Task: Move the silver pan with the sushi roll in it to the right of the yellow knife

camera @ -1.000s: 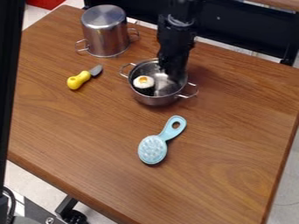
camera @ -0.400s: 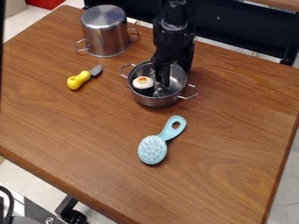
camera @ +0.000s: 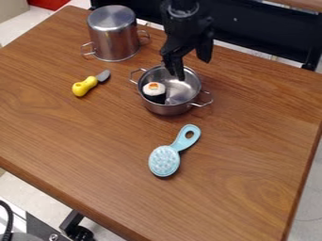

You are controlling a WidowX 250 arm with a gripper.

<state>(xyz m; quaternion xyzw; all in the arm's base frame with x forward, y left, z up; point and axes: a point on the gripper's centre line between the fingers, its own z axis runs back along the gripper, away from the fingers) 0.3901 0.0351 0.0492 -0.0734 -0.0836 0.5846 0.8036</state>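
sushi roll (camera: 155, 89) sits in the metal pot (camera: 168, 109), carried by its floor because your gripper (camera: 192, 69), fingers spread with nothing between them, hangs over the pot's far side, clear of the sushi roll.

Top edge cut off the arm (camera: 183, 16), left edge the table (camera: 94, 136)! And the gripper (camera: 192, 68) hid some pot (camera: 167, 109) rim.

- Sushi roll (camera: 154, 89) in the left part of the open pot (camera: 168, 108).
- Upturned pot (camera: 114, 37) behind it, to the left.
- Knife (camera: 90, 84) left of the open pot.
- Brush (camera: 165, 161) before it.
- All on the desk (camera: 88, 136).
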